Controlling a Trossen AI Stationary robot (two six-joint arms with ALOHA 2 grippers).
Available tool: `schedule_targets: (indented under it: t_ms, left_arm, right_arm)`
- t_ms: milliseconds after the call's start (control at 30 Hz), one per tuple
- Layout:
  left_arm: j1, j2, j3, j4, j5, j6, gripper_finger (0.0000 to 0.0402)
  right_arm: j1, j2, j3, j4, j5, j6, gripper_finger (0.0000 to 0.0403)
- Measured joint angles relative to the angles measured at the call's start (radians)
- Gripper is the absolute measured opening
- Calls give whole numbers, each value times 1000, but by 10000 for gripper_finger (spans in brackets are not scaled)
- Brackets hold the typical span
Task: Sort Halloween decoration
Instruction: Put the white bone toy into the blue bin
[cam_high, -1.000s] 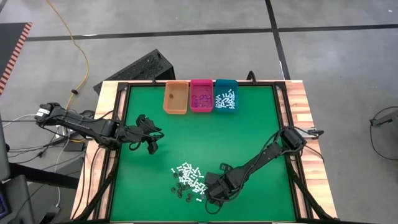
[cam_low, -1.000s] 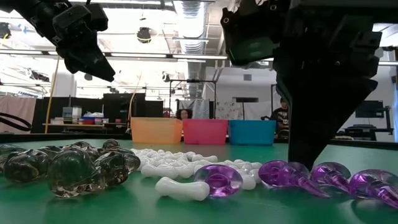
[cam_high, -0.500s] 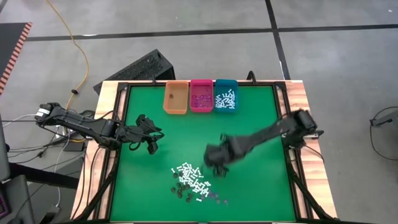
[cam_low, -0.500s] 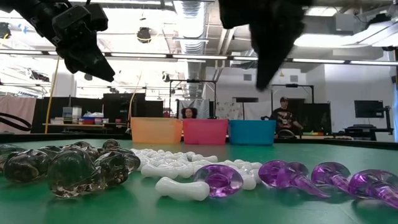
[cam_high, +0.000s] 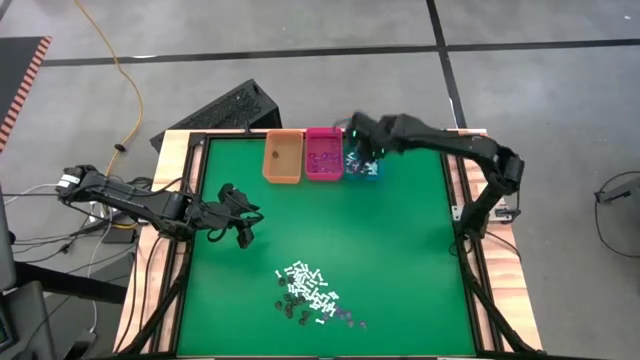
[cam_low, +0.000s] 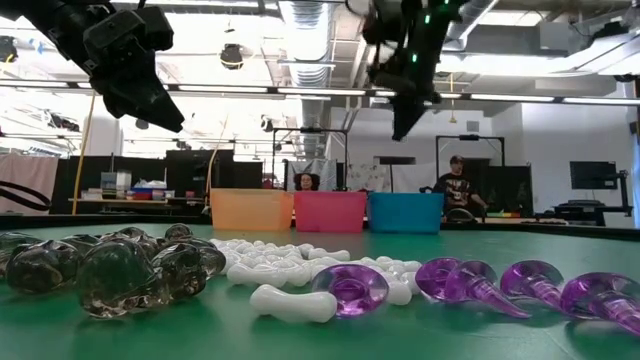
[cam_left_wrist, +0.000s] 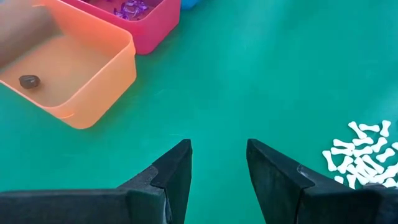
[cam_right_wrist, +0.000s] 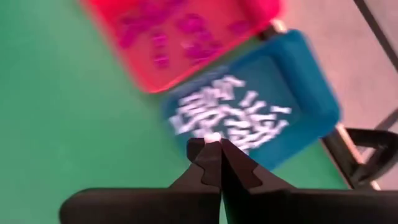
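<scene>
The Halloween decoration lies as a pile (cam_high: 310, 295) of tiny white sticks, purple bits and dark bits on the green mat, near the front edge. In the low view the dark bits (cam_low: 110, 270) are at the left, the white sticks (cam_low: 280, 265) in the middle and the purple bits (cam_low: 480, 285) at the right. My right gripper (cam_high: 358, 142) hangs above the teal bin (cam_high: 364, 162), shut, with a small white bit at its tips. My left gripper (cam_high: 243, 235) hovers open over the mat's left part, nothing between its fingers (cam_left_wrist: 177, 168). My right gripper pinches a tiny white piece (cam_right_wrist: 211, 137) between its two fingertips. The fingers slant downward from above. The piece is lifted clear, over the white sticks in the teal bin (cam_right_wrist: 249, 118). The view is blurred, so which part of the piece is held cannot be told.
Three bins stand in a row at the mat's far edge: orange (cam_high: 282, 158) with one dark bit, pink (cam_high: 323, 153) with purple bits, teal with white sticks. A black frame (cam_high: 455, 215) borders the mat. Bare mat lies between pile and bins.
My right gripper has risen from the pile near the front edge and swung fast across the mat toward the far edge, ending above the teal bin. It has stayed shut. The pile and my left gripper have kept still.
</scene>
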Motion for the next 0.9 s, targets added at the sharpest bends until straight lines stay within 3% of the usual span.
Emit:
schedule_targets:
  t_ms: [167,300,567,700,900]
  left_arm:
    - [0,0,0,-1,-2,-1,144]
    - [0,0,0,-11,-1,-5,144]
    - [0,0,0,-28,-1,-23,144]
    - [0,0,0,-27,-1,-23,144]
    - [0,0,0,-27,3,-18,144]
  right_arm:
    - [-152,84,0,48,-69,-15,30]
    - [-208,159,0,51,-119,-36,49]
    - [-222,193,-1,58,-129,-49,161]
    - [-182,149,-1,53,-159,-33,208]
    - [39,63,1,59,-231,26,215]
